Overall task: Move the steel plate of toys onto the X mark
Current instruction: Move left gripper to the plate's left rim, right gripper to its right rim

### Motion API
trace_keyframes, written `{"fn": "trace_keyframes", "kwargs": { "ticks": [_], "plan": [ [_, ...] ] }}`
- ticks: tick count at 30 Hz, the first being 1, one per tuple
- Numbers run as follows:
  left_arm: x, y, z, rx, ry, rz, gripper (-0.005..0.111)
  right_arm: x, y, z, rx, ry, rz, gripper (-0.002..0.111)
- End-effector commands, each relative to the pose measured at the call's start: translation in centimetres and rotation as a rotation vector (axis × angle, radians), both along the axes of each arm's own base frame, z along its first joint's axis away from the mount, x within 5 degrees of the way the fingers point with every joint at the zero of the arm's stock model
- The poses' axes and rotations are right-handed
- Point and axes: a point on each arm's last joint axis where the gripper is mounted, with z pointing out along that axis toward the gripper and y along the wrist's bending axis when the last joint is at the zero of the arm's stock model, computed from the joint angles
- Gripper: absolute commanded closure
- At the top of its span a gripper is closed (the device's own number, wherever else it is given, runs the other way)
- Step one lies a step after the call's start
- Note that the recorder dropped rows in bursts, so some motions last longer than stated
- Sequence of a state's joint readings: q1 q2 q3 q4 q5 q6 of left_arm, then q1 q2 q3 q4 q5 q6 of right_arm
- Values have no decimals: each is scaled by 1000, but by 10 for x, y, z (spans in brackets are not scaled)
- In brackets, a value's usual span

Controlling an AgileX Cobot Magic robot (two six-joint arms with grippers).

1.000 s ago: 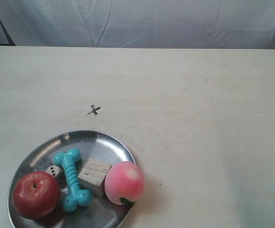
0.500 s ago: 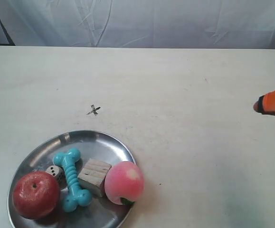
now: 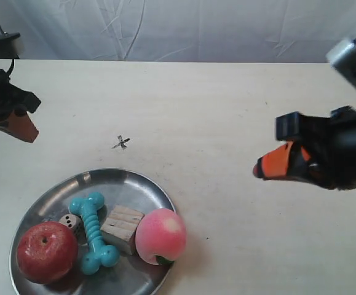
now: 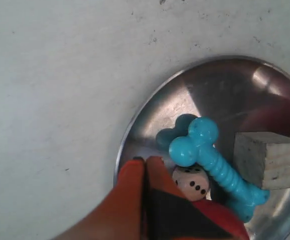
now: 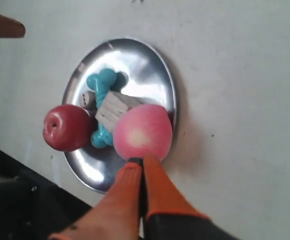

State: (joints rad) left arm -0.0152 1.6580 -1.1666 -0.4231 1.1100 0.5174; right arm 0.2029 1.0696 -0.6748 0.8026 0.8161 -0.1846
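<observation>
The steel plate [image 3: 138,187] lies at the table's near left, carrying a red apple [image 3: 47,252], pink peach [image 3: 160,236], turquoise bone [image 3: 93,232], wooden block [image 3: 122,228] and white die [image 3: 71,222]. The small X mark [image 3: 122,143] is just beyond the plate's far rim. My left gripper [image 4: 145,161] is shut and empty, above the plate's [image 4: 150,107] rim by the die [image 4: 191,181] and bone [image 4: 210,157]. My right gripper [image 5: 142,161] is shut and empty, hovering over the table to the plate's [image 5: 155,65] right, its tips in line with the peach [image 5: 142,130].
A pale curtain [image 3: 184,27] hangs behind the table's far edge. The arm at the exterior view's left [image 3: 2,98] hangs over the left edge, the arm at the exterior view's right [image 3: 325,157] over the right side. Bare tabletop lies between them around the X mark.
Both arms have come into the exterior view. The one at the right has moved left toward the plate; the one at the left has appeared at the far left. The plate and toys are unmoved.
</observation>
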Motion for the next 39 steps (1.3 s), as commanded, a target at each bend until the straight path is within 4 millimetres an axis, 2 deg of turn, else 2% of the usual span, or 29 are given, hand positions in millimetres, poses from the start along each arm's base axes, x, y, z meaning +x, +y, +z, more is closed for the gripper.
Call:
{"fn": "trace_keyframes", "kwargs": {
  "ticks": [1,7,14,16,22,24,27,34,36,39],
  "plan": [
    [9,11,-16,-15,44,-2,107,10,27,-26,-48,99,102,109],
    [13,13,-33,-63,108,-14,107,-3,48,-25,-45,98,114,109],
    [24,10,-65,-107,159,-26,107,-19,44,-48,-91,220,117,109],
    [25,9,-72,-131,167,-40,107,-23,45,-50,-85,259,129,102],
    [28,6,-79,-164,165,-51,107,-24,45,-50,-79,277,125,64],
    [28,6,-80,-165,167,-51,107,-23,45,-50,-73,285,103,63],
    [26,6,-80,-170,181,-69,99,-22,46,-51,-41,303,50,64],
    [26,6,-79,-174,152,-146,66,-41,58,-73,44,342,-35,64],
    [26,6,-79,-175,139,-172,60,-43,61,-75,53,325,-52,64],
    [26,6,-80,-172,119,-199,58,-45,69,-78,63,304,-65,64]
  ]
}}
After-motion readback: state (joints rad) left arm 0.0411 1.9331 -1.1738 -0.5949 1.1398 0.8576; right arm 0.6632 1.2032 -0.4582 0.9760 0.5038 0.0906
